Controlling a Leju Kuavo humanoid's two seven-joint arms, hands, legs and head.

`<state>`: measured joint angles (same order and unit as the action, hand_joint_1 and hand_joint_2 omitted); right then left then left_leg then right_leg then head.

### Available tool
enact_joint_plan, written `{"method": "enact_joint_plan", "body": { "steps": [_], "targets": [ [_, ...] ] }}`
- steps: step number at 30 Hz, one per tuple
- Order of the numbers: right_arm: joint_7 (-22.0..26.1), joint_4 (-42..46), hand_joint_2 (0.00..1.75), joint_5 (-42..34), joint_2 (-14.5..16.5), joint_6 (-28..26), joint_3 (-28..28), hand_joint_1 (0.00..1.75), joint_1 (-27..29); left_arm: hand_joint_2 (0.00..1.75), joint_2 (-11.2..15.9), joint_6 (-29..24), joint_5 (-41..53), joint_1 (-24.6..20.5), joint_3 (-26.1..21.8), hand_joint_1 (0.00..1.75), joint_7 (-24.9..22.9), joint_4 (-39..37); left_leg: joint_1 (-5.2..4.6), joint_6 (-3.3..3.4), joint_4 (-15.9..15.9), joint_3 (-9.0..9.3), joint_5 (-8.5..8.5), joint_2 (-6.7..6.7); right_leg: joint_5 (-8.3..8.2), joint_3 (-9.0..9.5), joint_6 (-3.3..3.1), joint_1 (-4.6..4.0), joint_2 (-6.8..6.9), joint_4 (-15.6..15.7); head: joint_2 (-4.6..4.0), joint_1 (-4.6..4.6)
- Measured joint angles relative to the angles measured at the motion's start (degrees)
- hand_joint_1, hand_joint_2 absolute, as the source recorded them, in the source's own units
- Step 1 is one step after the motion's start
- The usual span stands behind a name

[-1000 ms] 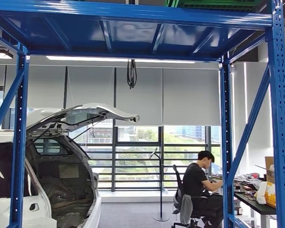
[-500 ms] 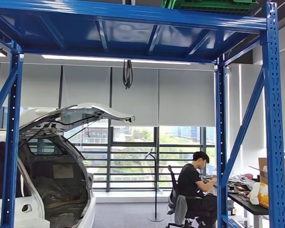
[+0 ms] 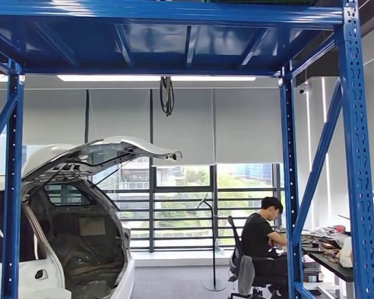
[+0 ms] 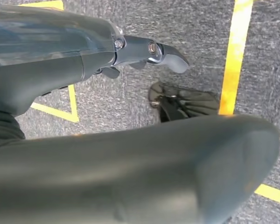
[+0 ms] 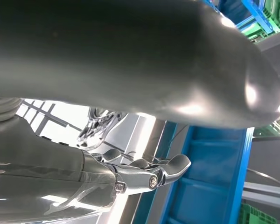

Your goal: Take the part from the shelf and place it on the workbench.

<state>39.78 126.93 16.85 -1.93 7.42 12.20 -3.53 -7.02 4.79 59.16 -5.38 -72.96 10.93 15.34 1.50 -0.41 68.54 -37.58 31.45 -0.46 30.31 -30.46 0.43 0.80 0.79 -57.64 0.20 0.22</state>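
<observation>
Both hands empty, fingers loosely apart: left hand hangs over the floor, right hand is raised near the blue shelf. Can't spot the part yet; I'd find it before reaching

Left robot hand: thick grey thumb, darker fingers with silver screws.

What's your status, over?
Left hand empty, over floor. Right hand empty, raised by blue shelf. Part not sighted. Person seated at desk beyond.
</observation>
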Motion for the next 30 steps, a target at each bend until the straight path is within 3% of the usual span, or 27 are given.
{"method": "enact_joint_plan", "body": {
  "steps": [2,3,6,8,9,11,12,13,14,16,18,20,23,24,27,28,29,30],
  "targets": [
    [0.0,0.0,0.0,0.0,0.0,-0.1,0.0,0.0,0.0,0.0,0.0,0.0,0.0,-0.1,0.0,0.0,0.1,0.0,-0.56,0.83,-6.6,2.72,-3.25,0.42,0.56,0.62,0.39,-0.2,0.08,0.0,0.02,-0.02],
    [0.0,0.0,0.0,0.0,0.0,-0.1,0.0,0.0,0.0,0.0,0.0,0.0,0.0,-0.1,0.0,0.0,0.1,0.0,-0.8,1.09,-8.3,3.39,-3.57,0.59,0.72,0.62,0.68,-0.25,0.1,0.0,0.03,-0.02],
    [0.0,0.1,0.0,0.0,-0.1,-0.2,0.0,0.0,0.1,0.0,0.0,0.1,0.0,-0.1,0.0,0.0,0.1,0.0,-0.95,1.48,-9.4,3.66,-2.89,0.42,0.95,0.51,1.7,-0.14,0.21,0.2,0.05,-0.01],
    [0.0,0.2,0.0,0.0,-0.2,-0.2,0.0,0.0,0.1,0.0,0.0,0.1,0.0,-0.1,0.0,0.0,0.2,0.0,-0.71,1.86,-9.9,4.05,-2.9,0.25,2.28,-0.16,2.26,-0.04,0.01,-1.6,0.03,-0.01],
    [0.0,0.2,0.0,-0.1,-0.3,-0.2,0.0,0.0,0.1,0.0,-0.1,0.1,0.0,-0.1,0.0,0.0,0.3,0.0,-0.63,2.06,-10.0,4.28,-2.86,0.2,3.66,-1.42,2.47,0.01,-0.14,-4.3,0.03,-0.02],
    [0.0,0.3,0.0,-0.1,-0.5,-0.2,0.0,0.0,0.2,0.0,-0.1,0.2,0.0,-0.2,0.0,0.0,0.3,0.0,-0.79,2.41,-10.1,4.58,-2.58,0.11,6.68,-5.74,2.7,0.02,-0.3,-12.2,0.02,-0.02],
    [0.0,0.3,0.0,-0.1,-0.6,-0.2,0.0,0.0,0.3,0.0,-0.1,0.2,0.0,-0.2,0.0,0.0,0.3,-0.1,-0.9,2.53,-10.0,4.78,-2.4,0.05,7.25,-7.72,2.75,0.02,-0.33,-15.3,0.02,-0.02],
    [0.0,0.3,0.0,-0.1,-0.6,-0.3,0.0,0.0,0.4,0.0,-0.1,0.2,0.0,-0.1,0.0,0.0,0.3,-0.1,-0.99,2.59,-10.0,5.04,-2.19,-0.05,6.68,-8.82,2.72,0.0,-0.37,-16.5,0.02,-0.02],
    [0.0,0.3,0.0,-0.1,-0.7,-0.3,0.0,0.0,0.4,0.0,-0.1,0.2,0.0,-0.1,0.0,0.0,0.4,-0.1,-1.08,2.59,-10.0,5.41,-1.94,-0.19,4.92,-8.73,2.61,-0.05,-0.42,-15.3,0.02,-0.02],
    [0.0,0.3,0.0,-0.2,-0.8,-0.4,0.0,0.0,0.5,0.0,-0.2,0.3,0.0,-0.2,0.0,0.0,0.5,-0.2,-1.2,2.47,-10.1,6.28,-1.34,-0.5,0.0,-6.08,1.9,-0.32,-0.73,-8.0,0.01,-0.01],
    [0.0,0.3,0.0,-0.3,-1.0,-0.4,0.1,0.0,0.5,0.0,-0.2,0.4,0.1,-0.3,0.0,0.0,0.6,-0.4,-1.21,2.1,-10.0,6.58,-0.9,-0.74,-2.44,-3.89,0.94,-0.73,-1.0,-2.4,0.02,-0.01],
    [0.0,0.4,0.0,-0.3,-1.1,-0.4,0.1,0.0,0.5,0.0,-0.3,0.5,0.2,-0.3,0.0,0.0,0.7,-0.4,-1.14,1.52,-10.1,6.43,-0.73,-0.83,-2.13,-3.49,0.33,-1.0,-1.05,-1.1,0.03,-0.02],
    [0.0,0.6,0.0,-0.2,-1.2,-0.7,0.1,0.0,0.6,0.0,-0.5,0.6,0.3,-0.3,0.0,0.0,0.7,-0.5,-1.07,0.59,-9.0,6.06,0.35,-0.6,-2.02,-2.59,-0.28,-0.49,-0.84,0.2,0.02,-0.01],
    [0.0,0.6,0.0,-0.2,-1.2,-0.8,0.1,0.0,0.6,0.0,-0.5,0.6,0.3,-0.3,0.0,0.0,0.7,-0.5,-0.99,0.3,-6.8,4.96,1.49,-0.49,-1.99,-2.18,-0.48,-0.28,-0.69,0.6,0.02,0.0],
    [0.0,0.6,0.0,0.0,-1.2,-0.9,0.3,0.0,0.7,0.0,-0.5,0.6,0.4,-0.2,0.0,0.0,0.7,-0.5,-0.52,-0.54,3.8,-1.15,5.02,-0.3,-1.35,-1.31,-0.7,-0.2,-0.39,0.8,0.02,0.0],
    [0.0,0.6,0.0,0.2,-1.2,-0.9,0.3,0.0,0.8,0.0,-0.5,0.6,0.4,-0.1,0.0,0.0,0.7,-0.5,-0.38,-0.75,5.4,-2.41,4.69,-0.25,-1.04,-0.93,-0.61,-0.14,-0.37,0.7,0.01,0.0],
    [0.0,0.6,0.0,0.4,-1.2,-0.9,0.4,0.0,0.8,0.0,-0.5,0.6,0.5,0.0,0.0,0.0,0.7,-0.5,-0.28,-0.89,4.7,-2.58,3.18,-0.17,-0.68,-0.44,-0.44,-0.03,-0.38,0.7,0.01,0.0],
    [0.0,0.6,0.0,0.5,-1.2,-0.9,0.5,0.0,0.9,0.0,-0.4,0.6,0.5,0.0,0.0,0.0,0.7,-0.5,-0.19,-1.0,1.9,-1.68,0.78,-0.09,-0.25,0.17,-0.21,0.13,-0.39,0.7,0.01,0.0]
  ]
}}
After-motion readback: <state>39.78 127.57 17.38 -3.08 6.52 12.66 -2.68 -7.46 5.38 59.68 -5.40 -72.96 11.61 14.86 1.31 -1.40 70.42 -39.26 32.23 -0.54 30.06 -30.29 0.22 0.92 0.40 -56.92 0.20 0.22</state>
